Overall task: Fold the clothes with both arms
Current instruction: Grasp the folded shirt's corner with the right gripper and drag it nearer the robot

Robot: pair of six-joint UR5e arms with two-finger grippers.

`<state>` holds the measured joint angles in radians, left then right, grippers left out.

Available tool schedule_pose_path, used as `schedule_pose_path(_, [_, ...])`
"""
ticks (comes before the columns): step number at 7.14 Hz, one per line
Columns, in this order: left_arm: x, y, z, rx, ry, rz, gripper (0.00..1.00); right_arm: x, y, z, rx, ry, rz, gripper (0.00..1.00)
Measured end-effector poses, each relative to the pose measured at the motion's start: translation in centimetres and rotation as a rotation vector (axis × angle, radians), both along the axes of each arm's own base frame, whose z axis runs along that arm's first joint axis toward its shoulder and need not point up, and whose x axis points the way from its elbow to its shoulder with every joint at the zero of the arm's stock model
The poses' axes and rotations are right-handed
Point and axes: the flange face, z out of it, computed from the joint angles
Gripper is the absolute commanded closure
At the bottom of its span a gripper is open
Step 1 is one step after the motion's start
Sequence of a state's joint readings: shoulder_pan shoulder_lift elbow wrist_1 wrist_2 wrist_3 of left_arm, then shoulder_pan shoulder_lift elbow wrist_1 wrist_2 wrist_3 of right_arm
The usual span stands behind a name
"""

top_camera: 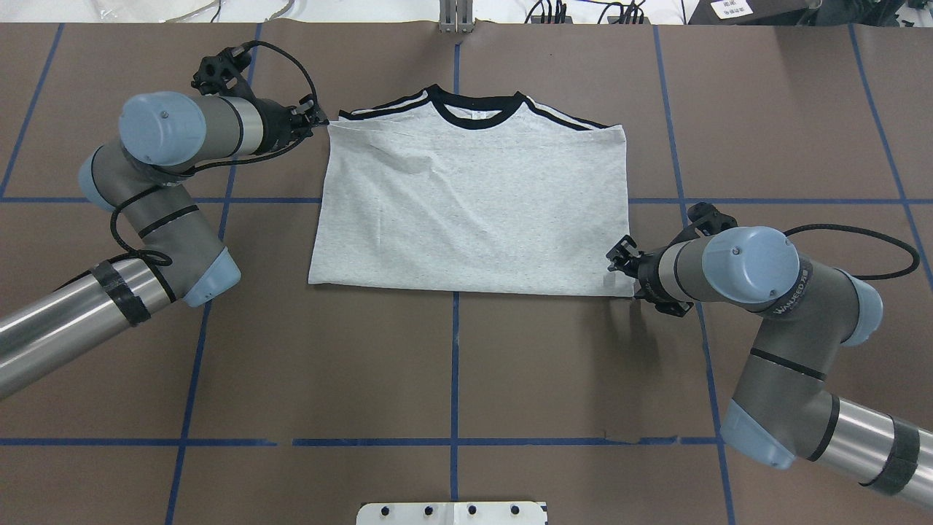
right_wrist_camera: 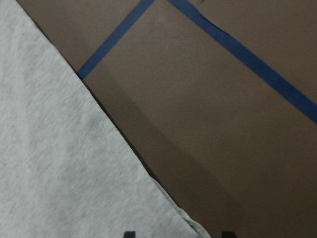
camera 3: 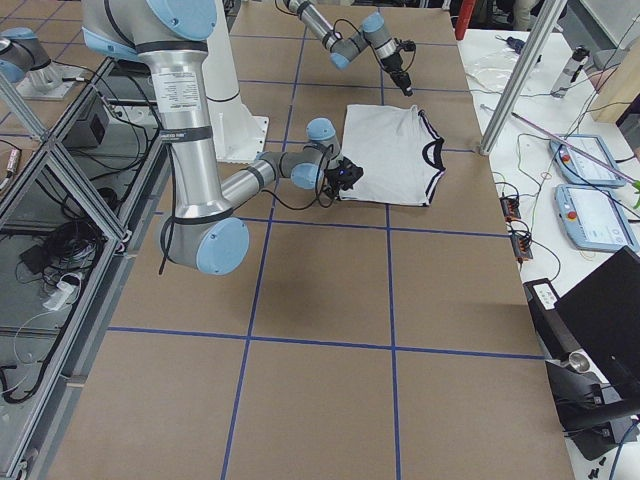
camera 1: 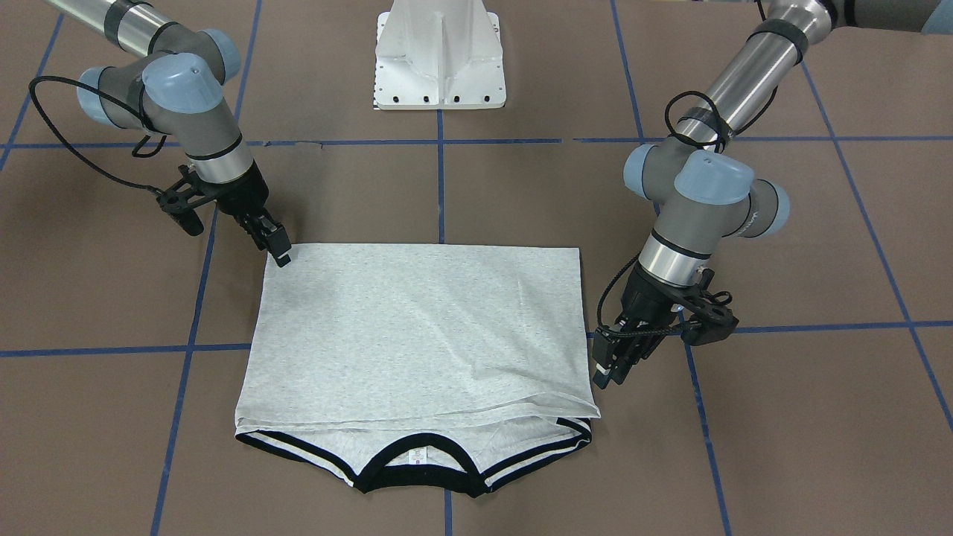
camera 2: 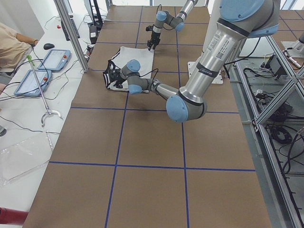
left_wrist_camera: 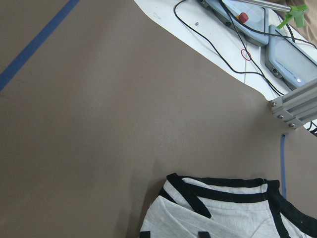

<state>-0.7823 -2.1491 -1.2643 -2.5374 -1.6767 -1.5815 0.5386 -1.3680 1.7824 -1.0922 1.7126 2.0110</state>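
Note:
The grey T-shirt lies flat on the brown table, folded in half, with its black collar at the far edge and its print hidden. My left gripper is at the shirt's far left corner by the striped shoulder. It also shows in the front view. Its fingertips stand apart over the cloth in the left wrist view. My right gripper is at the near right corner, on the fold edge. It is open, with the corner between its fingertips.
The white pedestal base stands at the robot's side of the table. Blue tape lines cross the brown surface. Teach pendants and cables lie on the white side table past the far edge, next to an aluminium post.

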Motion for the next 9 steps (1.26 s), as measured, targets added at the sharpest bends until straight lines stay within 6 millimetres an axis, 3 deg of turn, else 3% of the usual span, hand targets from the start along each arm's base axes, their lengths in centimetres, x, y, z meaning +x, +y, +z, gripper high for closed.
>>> schedule_pose_path(1, [0.0, 0.0, -0.2, 0.001, 0.001, 0.000, 0.57, -0.2, 0.2, 0.0, -0.004, -0.001, 0.000, 1.00])
schedule_pose_path(6, [-0.1, 0.1, -0.5, 0.005, 0.005, -0.001, 0.57, 0.7, 0.9, -0.6, -0.013, -0.020, 0.002, 1.00])
schedule_pose_path(7, [-0.5, 0.5, -1.2, 0.015, 0.016, 0.001, 0.57, 2.3, 2.9, -1.0, -0.017, -0.037, -0.024, 1.00])
schedule_pose_path(9, [-1.4, 1.8, -2.8, 0.038, 0.048, 0.006, 0.56, 5.5, 10.9, -4.2, -0.088, -0.119, -0.135, 1.00])
